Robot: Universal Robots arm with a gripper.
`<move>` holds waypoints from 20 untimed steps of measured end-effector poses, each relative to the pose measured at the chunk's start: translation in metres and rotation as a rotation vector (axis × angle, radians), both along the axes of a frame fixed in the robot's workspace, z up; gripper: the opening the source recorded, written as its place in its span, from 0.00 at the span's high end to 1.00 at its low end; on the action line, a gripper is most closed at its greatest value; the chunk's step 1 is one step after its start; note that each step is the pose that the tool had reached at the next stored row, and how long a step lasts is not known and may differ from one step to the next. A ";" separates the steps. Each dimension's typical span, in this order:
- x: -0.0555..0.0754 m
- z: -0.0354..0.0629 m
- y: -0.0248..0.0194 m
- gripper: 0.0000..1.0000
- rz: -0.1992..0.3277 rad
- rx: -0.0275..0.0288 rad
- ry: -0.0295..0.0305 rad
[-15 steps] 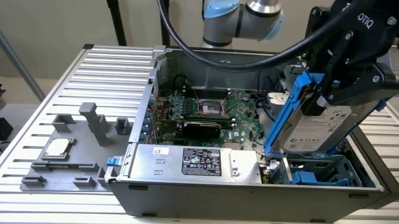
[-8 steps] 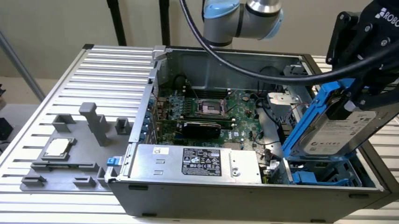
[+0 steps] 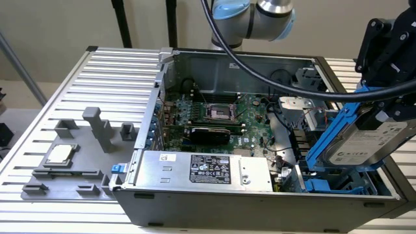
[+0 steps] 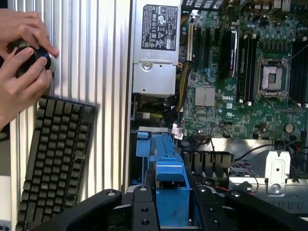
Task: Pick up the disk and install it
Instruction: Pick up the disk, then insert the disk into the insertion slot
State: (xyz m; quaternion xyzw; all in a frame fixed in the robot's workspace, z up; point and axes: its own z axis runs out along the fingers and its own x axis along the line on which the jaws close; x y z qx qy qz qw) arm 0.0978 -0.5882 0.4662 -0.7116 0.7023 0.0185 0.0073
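The gripper (image 3: 392, 109) is clamped on the disk (image 3: 364, 141), which hangs tilted over the blue drive bay (image 3: 325, 185) in the computer case (image 3: 260, 214), apparently not yet seated, so pickup is done and installation remains.

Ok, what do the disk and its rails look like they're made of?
The disk is probably metal: a dull silver-grey casing with a white, paper-like label. The rails are likely moulded plastic: uniform bright blue with a slight sheen.
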 end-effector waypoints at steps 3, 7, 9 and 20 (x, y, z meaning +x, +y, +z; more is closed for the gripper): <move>0.000 -0.0003 0.0000 0.67 0.000 -0.0004 0.0000; 0.001 -0.0028 0.0000 0.67 -0.010 -0.0002 0.0000; 0.001 -0.0049 -0.0001 0.67 -0.023 -0.0003 0.0000; 0.002 -0.0134 0.0000 0.67 -0.052 -0.0001 0.0000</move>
